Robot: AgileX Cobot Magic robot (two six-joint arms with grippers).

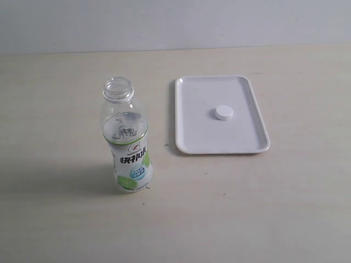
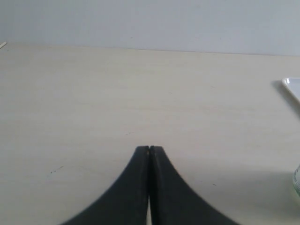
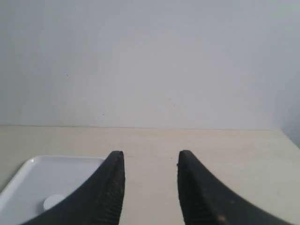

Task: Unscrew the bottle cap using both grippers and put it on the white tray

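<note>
End check: bottle cap [image 1: 224, 112] lies on white tray [image 1: 192, 109]

Left gripper [image 2: 149, 150] closed tight, empty; uncapped bottle [image 1: 127, 137] off to one side. Right gripper [image 3: 151, 161] half parted, empty; tray and cap just ahead. Risk: arm sweep topples open bottle.

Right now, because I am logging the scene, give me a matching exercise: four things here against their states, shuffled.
Things:
1. bottle cap
2. bottle
3. left gripper
4. right gripper

States:
A. jaws apart, nothing between them
B. upright, neck uncovered
C. lying on the white tray
D. jaws closed together, holding nothing

Pairs: 1-C, 2-B, 3-D, 4-A
</note>
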